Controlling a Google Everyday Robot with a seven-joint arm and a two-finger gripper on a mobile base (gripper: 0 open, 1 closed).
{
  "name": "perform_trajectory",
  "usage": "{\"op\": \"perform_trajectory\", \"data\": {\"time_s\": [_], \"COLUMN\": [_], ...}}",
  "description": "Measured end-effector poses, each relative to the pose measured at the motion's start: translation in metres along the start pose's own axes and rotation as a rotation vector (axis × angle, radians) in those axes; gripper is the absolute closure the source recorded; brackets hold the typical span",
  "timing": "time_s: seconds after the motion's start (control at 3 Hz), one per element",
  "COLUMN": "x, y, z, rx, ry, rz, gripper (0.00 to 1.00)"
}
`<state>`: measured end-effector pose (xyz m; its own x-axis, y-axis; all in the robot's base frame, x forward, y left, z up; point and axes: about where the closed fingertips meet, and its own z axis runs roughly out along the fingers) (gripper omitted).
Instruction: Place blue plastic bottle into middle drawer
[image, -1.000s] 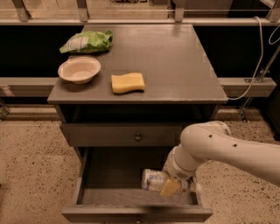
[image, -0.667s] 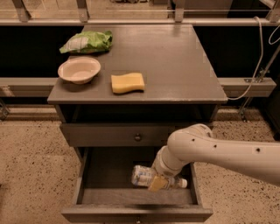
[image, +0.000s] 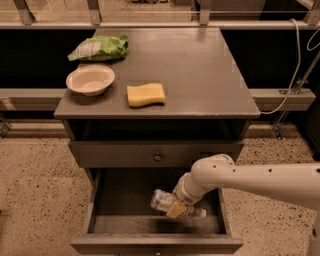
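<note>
Relative to 1.0 s ago, the arm (image: 260, 177) sits further left. The gripper (image: 176, 209) is now over the centre of the middle drawer (image: 125, 200), not its right part. The blue plastic bottle (image: 161, 201), clamped in it, shifts left too. The arm is lower than 0.7 s ago.

I'm running this in what looks like a lab or office test bay, not a home: speckled terrazzo floor (image: 35, 175), a plain gray cabinet (image: 200, 75) standing alone, metal frame legs (image: 94, 10) behind it, and a white cable (image: 298, 45) hanging loose. My gripper (image: 176, 209) sits inside the middle drawer (image: 125, 243), clamped on the blue plastic bottle (image: 162, 200).
</note>
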<state>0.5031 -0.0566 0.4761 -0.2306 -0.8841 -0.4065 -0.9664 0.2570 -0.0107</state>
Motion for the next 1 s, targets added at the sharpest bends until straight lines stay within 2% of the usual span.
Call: {"op": "perform_trajectory", "data": {"time_s": [0.33, 1.0], "x": [0.007, 0.007], "y": [-0.008, -0.015], "z": [0.032, 0.071], "rx": [-0.005, -0.04], "ry": [-0.035, -0.086], "rz": [0.013, -0.004], "gripper": [0.84, 0.37]}}
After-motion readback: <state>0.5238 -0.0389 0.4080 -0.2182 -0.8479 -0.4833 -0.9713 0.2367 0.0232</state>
